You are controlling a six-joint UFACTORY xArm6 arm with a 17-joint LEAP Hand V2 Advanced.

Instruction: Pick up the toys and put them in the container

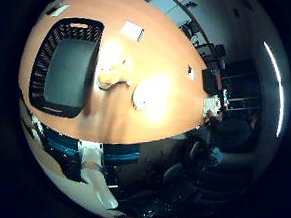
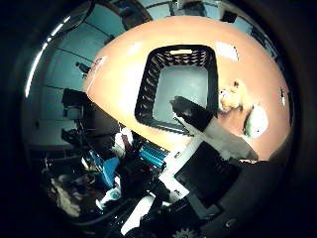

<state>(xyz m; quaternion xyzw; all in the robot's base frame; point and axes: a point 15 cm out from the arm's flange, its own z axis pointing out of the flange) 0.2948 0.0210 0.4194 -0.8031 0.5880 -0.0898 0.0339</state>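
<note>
The hand hangs high, fingers loosely extended, empty; descending blind could knock the toys across the worktop, missing the basket.

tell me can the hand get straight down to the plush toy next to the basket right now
Probably yes: the plush toy lies in the open on the table, beside the basket, nothing on it. The hand is well above.

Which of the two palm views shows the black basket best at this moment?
The little finger side palm view. There the black basket lies on the table wholly unobstructed, its interior looking empty. In the thumb side view, a finger of the robot hand crosses in front of its near rim, hiding part of it.
</note>
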